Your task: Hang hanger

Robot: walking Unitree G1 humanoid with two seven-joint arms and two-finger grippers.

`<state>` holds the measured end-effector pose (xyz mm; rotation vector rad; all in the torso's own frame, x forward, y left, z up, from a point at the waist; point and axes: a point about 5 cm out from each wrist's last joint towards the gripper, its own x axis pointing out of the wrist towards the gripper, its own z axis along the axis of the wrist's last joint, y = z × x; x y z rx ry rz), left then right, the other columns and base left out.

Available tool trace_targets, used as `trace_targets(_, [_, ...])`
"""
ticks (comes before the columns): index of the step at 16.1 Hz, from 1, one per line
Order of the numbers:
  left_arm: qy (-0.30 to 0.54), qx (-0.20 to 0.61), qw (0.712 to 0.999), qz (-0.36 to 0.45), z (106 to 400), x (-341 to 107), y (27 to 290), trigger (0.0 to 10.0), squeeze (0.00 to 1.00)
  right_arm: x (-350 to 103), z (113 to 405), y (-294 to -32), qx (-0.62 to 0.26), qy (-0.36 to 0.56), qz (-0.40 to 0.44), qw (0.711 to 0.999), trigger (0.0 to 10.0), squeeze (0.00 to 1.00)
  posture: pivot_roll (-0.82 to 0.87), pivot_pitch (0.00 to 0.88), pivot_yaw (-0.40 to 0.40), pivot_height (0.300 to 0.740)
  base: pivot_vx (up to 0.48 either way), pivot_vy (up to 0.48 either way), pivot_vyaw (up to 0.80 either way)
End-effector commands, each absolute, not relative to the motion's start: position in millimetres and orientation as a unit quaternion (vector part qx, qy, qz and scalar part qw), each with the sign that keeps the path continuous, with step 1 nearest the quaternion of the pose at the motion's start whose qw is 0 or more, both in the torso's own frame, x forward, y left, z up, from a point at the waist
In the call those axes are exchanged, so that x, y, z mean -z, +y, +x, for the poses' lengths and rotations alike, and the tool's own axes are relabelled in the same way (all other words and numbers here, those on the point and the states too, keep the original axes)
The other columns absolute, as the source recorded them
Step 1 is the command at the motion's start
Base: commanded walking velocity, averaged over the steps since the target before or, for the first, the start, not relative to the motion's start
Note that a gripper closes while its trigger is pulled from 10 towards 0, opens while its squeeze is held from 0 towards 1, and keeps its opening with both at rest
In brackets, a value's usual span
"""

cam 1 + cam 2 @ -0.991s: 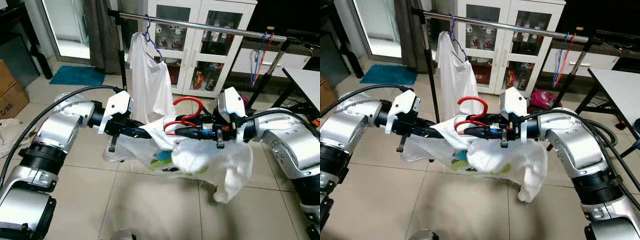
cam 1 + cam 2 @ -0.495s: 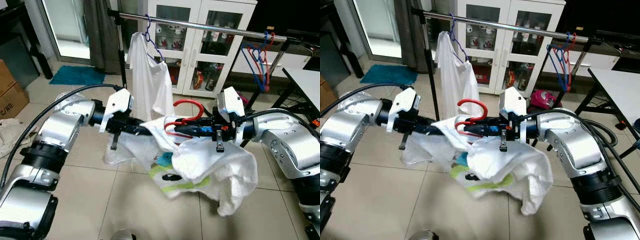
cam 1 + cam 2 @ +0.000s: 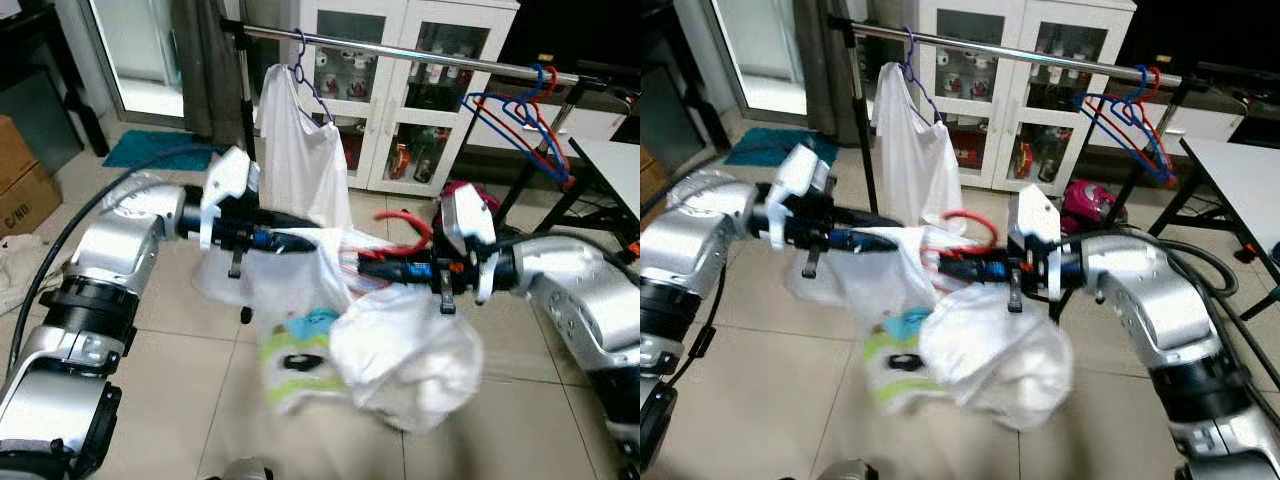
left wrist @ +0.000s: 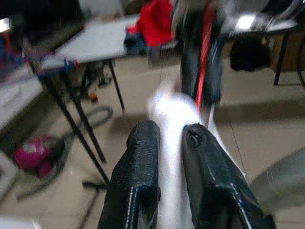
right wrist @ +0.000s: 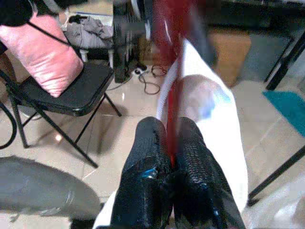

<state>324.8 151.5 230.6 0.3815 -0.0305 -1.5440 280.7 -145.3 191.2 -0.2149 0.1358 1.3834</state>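
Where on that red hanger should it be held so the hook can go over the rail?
Probably low on the red hanger, on the stem below the hook, coming from the side as the right gripper does now. That keeps the curved hook free and pointing up toward the rail. The left gripper is open around the white shirt, which hangs below.

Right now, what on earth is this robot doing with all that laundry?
It is getting a white garment onto a red hanger to hang up. The right gripper pinches the hanger; the left gripper is open around the cloth. The right one holds it in front of the clothes rail, where another white shirt already hangs.
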Motion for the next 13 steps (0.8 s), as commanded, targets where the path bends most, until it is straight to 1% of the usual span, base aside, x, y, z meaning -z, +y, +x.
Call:
trace_targets(1, [-0.025,0.7,0.693,0.169,319.3,-231.7,150.4,10.0,0.0,-190.5,277.9,-147.3,-0.633,0.071,-0.105,0.764,0.0,0.0,0.09,0.0,-0.046,0.74,0.0,0.0,0.0])
trace_targets(2, [-0.007,0.699,0.694,0.171,316.0,-222.6,151.1,10.0,0.0,-185.6,275.5,-150.0,-0.624,0.079,-0.097,0.771,0.0,0.0,0.09,0.0,-0.046,0.74,0.0,0.0,0.0])
trace_targets(3, [0.009,0.702,0.687,0.188,312.2,-213.2,152.0,10.0,0.0,-182.6,273.1,-152.0,-0.618,0.084,-0.089,0.777,0.0,0.0,0.09,0.0,-0.047,0.74,0.0,0.0,0.0])
trace_targets(4, [0.017,0.702,0.685,0.194,311.7,-209.7,152.0,10.0,0.0,-181.6,271.5,-153.0,-0.617,0.087,-0.087,0.777,0.0,0.0,0.09,0.0,-0.047,0.74,0.0,0.0,0.0])
trace_targets(5, [0.033,0.698,0.691,0.182,313.6,-207.6,152.4,10.0,1.0,-180.8,270.6,-153.6,-0.617,0.09,-0.086,0.777,0.0,0.0,0.09,0.0,-0.045,0.74,0.0,0.0,0.0])
trace_targets(7, [0.029,0.691,0.702,0.17,315.2,-210.2,152.2,10.0,1.0,-177.7,270.8,-154.8,-0.608,0.1,-0.091,0.783,0.0,0.0,0.09,0.0,-0.045,0.74,0.0,0.0,0.0])
trace_targets(8, [-0.004,0.663,0.73,0.164,317.4,-217.5,150.6,10.0,1.0,-167.8,273.9,-158.2,-0.572,0.119,-0.098,0.806,0.0,0.0,0.08,0.0,-0.043,0.74,0.0,0.0,0.0])
trace_targets(9, [-0.019,0.627,0.764,0.149,320.0,-220.5,150.1,10.0,0.04,-158.0,276.2,-160.1,-0.535,0.134,-0.09,0.829,0.0,0.0,0.08,0.0,-0.041,0.74,0.0,0.0,0.0])
trace_targets(10, [-0.029,0.583,0.8,0.139,320.9,-217.7,149.4,10.0,0.0,-147.6,276.9,-160.7,-0.495,0.149,-0.071,0.853,0.0,0.0,0.08,0.0,-0.044,0.74,0.0,0.0,0.0])
trace_targets(11, [-0.03,0.566,0.815,0.125,319.1,-213.7,148.7,10.0,0.0,-141.3,276.4,-160.8,-0.474,0.156,-0.062,0.864,0.0,0.0,0.08,0.0,-0.045,0.74,0.0,0.0,0.0])
trace_targets(12, [-0.009,0.534,0.838,0.113,317.4,-203.9,148.7,10.0,0.0,-133.1,275.9,-161.6,-0.443,0.164,-0.054,0.88,0.0,0.0,0.08,0.0,-0.051,0.74,0.0,0.0,0.0])
trace_targets(13, [0.015,0.462,0.88,0.105,314.2,-183.1,149.1,10.0,0.0,-119.3,278.9,-163.5,-0.361,0.174,-0.032,0.916,0.0,0.0,0.08,0.0,-0.057,0.74,0.0,0.0,0.0])
